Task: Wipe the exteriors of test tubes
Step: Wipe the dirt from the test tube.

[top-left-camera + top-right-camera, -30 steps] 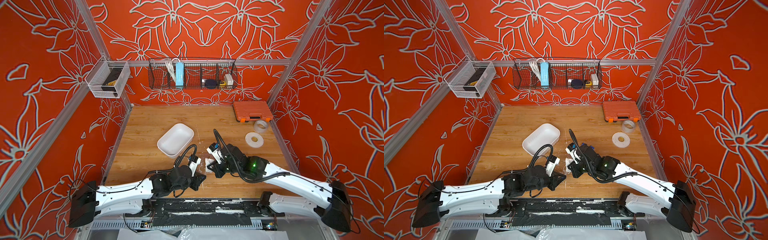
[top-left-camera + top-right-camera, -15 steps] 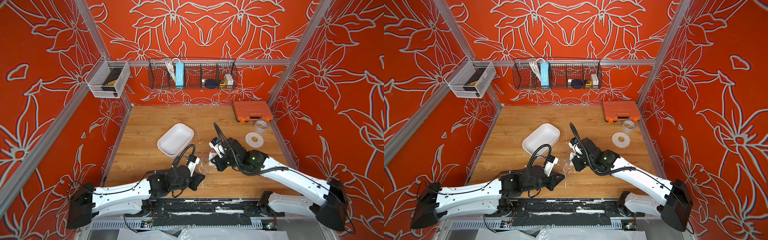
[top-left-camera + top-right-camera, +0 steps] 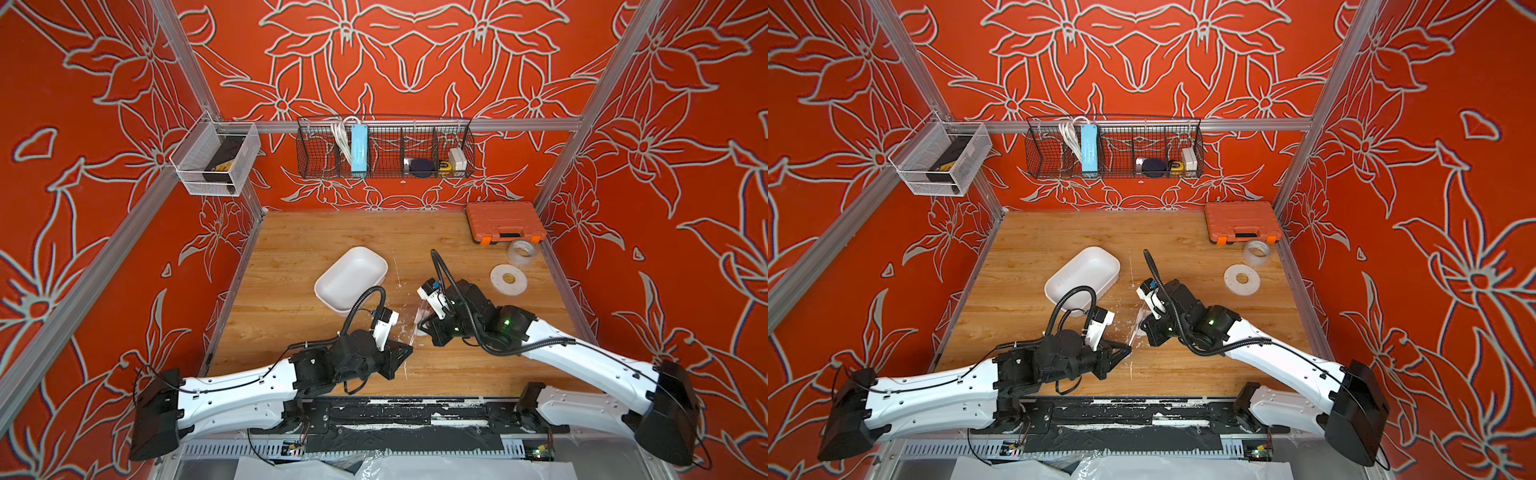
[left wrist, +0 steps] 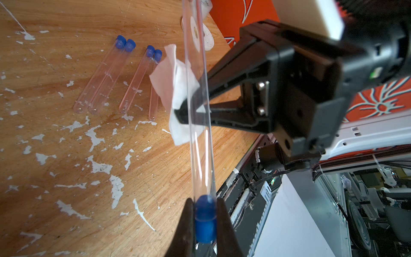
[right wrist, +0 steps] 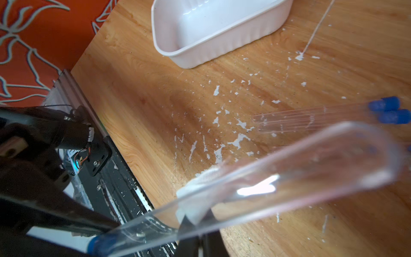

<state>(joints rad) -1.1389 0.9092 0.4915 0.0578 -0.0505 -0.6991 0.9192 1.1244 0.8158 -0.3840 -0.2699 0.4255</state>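
My left gripper is shut on the blue cap of a see-through test tube, which sticks out from it above the table. My right gripper is shut on a folded white tissue and holds it just off the side of that tube. The left wrist view shows the tissue behind the tube near its middle. Several other blue-capped test tubes lie side by side on the wood. In both top views the two grippers meet near the table's front middle.
A white tray stands just behind the left arm. At the back right are an orange case, a clear tape roll and a white disc. A wire basket hangs on the back wall. White flecks mark the wood.
My right gripper has shifted slightly along the tube with the tissue. The left arm has barely moved, and both grips are the same.
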